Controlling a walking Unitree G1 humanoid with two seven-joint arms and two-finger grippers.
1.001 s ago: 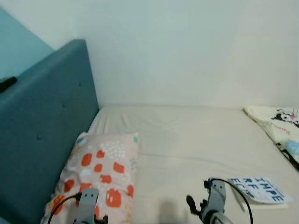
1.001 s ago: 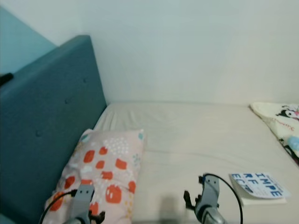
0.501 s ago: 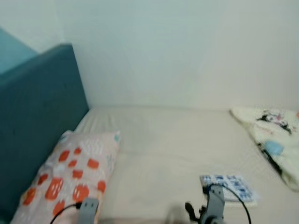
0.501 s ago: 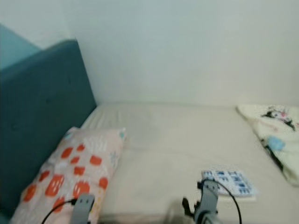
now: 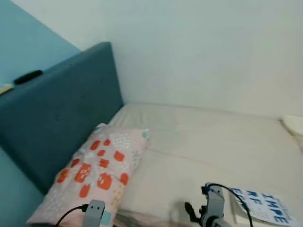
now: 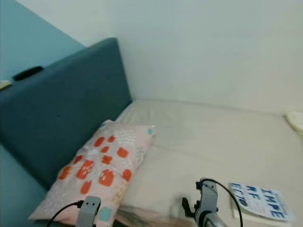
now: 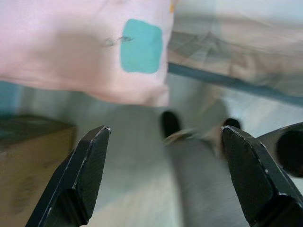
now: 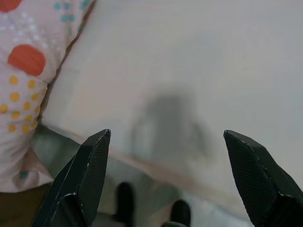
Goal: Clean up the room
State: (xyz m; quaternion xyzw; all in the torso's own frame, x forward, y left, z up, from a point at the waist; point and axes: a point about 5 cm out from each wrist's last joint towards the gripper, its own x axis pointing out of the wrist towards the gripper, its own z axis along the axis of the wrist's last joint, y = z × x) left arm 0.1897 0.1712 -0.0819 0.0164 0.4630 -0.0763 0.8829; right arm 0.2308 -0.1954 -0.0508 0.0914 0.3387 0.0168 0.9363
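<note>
Jaws spread, left gripper, right gripper, low

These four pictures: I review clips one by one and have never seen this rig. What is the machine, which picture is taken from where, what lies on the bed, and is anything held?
A walking humanoid robot with two arms stands at a bed. Two pictures come from a stereo camera on its head, looking forward and down; they show the same scene. The other two come from a camera on each wrist, looking along that arm's two black fingers.

On the bed lie a pillow with red spots, against the blue headboard, and a book with blue lettering near the front edge. A small dark object rests on top of the headboard.

The left gripper and the right gripper both have their jaws wide apart and hold nothing.
</note>
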